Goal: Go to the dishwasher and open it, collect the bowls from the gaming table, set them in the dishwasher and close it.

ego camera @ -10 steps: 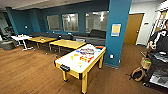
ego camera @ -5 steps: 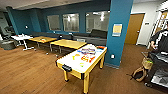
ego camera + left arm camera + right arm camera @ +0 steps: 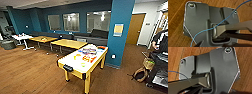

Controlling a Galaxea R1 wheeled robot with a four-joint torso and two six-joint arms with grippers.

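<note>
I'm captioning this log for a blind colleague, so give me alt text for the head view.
A long white-topped game table with yellow wooden rim and legs stands on a brown wooden floor, carrying colourful items too blurred to identify. Behind it are a teal pillar and plain yellow wooden tables.

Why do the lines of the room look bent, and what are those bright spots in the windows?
Head view: the wide lens bows straight edges, so the blue pillar leans; bright spots in the interior windows look like reflected ceiling lights; things on the gaming table are too soft to tell apart. Both wrist views: the wooden floor is evenly lit, without harsh shadows.
</note>
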